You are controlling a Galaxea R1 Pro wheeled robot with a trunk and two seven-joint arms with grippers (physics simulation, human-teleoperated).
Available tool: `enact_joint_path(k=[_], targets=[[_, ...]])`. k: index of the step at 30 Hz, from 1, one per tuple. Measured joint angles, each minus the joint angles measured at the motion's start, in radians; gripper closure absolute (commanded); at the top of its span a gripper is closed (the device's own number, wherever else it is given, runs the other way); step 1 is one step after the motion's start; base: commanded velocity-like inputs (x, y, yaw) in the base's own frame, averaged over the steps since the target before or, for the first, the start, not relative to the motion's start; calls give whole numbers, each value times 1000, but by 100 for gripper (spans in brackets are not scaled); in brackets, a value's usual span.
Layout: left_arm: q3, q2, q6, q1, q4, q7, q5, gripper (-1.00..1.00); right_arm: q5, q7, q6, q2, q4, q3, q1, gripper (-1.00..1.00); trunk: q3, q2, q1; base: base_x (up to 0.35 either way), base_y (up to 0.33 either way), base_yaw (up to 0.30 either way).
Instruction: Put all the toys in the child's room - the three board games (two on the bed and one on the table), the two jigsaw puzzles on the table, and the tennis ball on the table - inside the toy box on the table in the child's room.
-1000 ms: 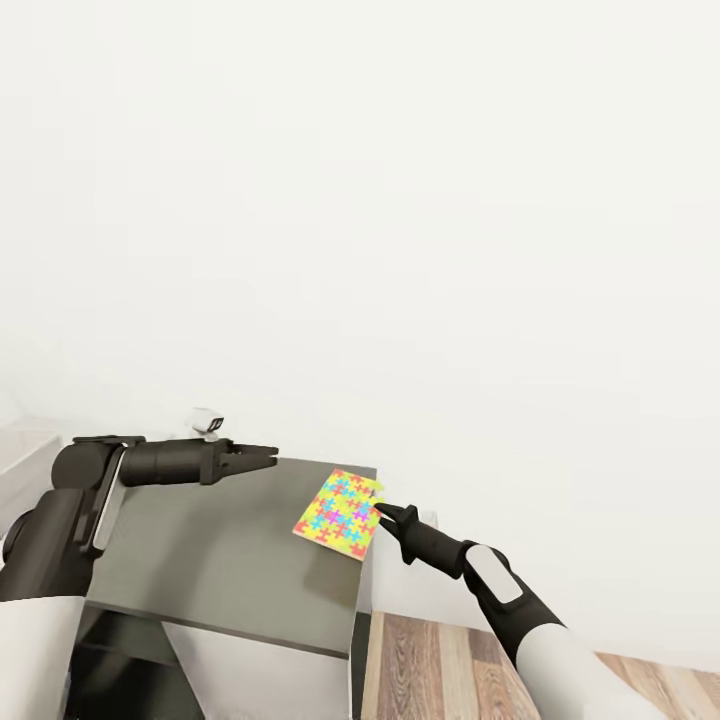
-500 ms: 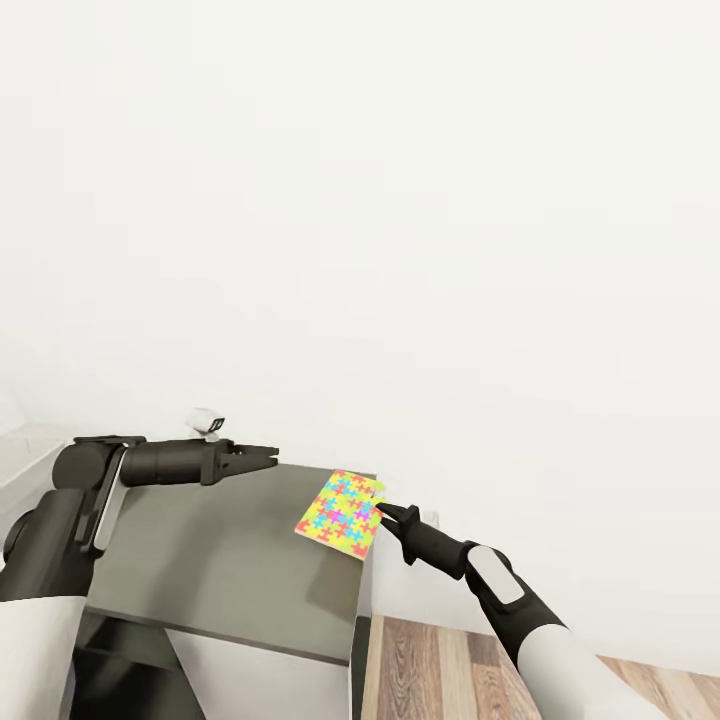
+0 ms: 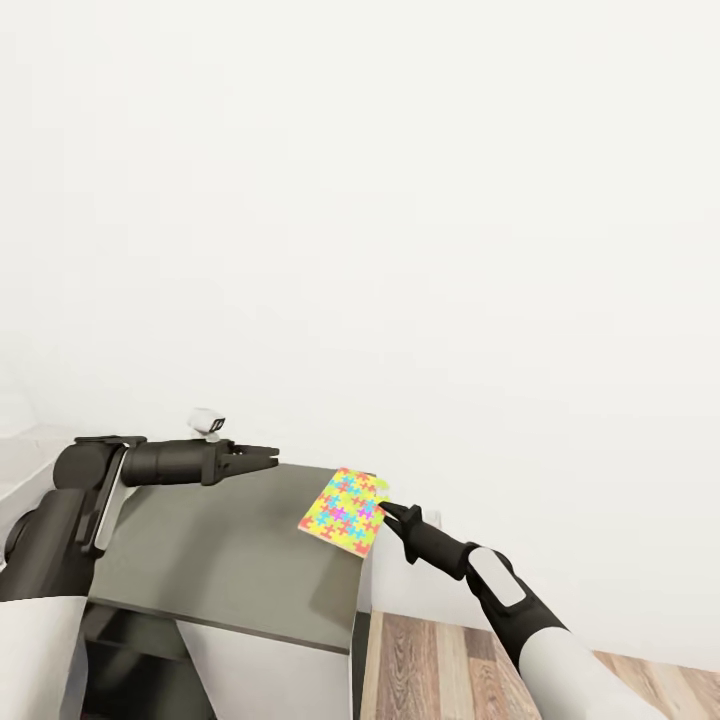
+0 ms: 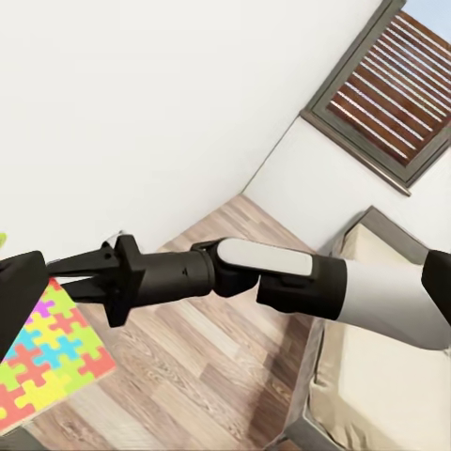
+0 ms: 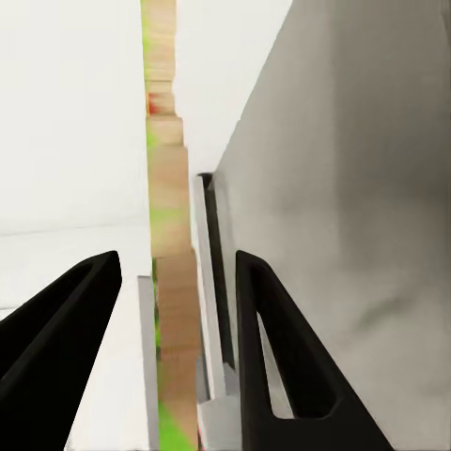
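In the head view we see the flat jigsaw puzzle of yellow, pink, green and blue interlocking pieces (image 3: 345,511) held tilted above the far right corner of the dark grey cabinet top (image 3: 230,555). Our right end effector (image 3: 384,508) grips its edge at 3 o'clock; the right wrist view shows the board edge-on between the two black fingers (image 5: 282,376). Our left end effector (image 3: 268,457) hovers at the puzzle's 10 o'clock, fingers wide open, carrying nothing (dark grey cabinet top lies below).

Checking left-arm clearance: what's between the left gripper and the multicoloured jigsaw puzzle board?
Head view: nothing but bare dark grey cabinet top between the left gripper and the multicoloured jigsaw puzzle board.
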Motion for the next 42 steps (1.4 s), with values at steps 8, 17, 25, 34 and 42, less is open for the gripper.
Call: enact_joint_path(k=[8, 17, 25, 34, 42], targets=[[1, 1, 0, 0, 1, 0, 1, -100, -5, -1, -18, -7, -4, 0, 9, 100, 25, 56, -31, -5, 0, 0], [2, 2, 0, 0, 1, 0, 2, -100, 5, -2, -18, -11, -23, 0, 9, 100, 53, 119, -65, 0, 0, 0], [0, 1, 0, 0, 1, 0, 1, -100, 0, 25, -20, -26, -26, 1, 7, 100, 78, 175, -96, -121, 0, 0], [0, 1, 0, 0, 1, 0, 0, -100, -1, 32, -23, -28, -27, 0, 6, 100, 107, 238, -131, -35, 0, 0], [0, 0, 0, 0, 1, 0, -2, -100, 0, 33, -26, -27, -27, 0, 6, 100, 132, 294, -161, 0, 0, 0]])
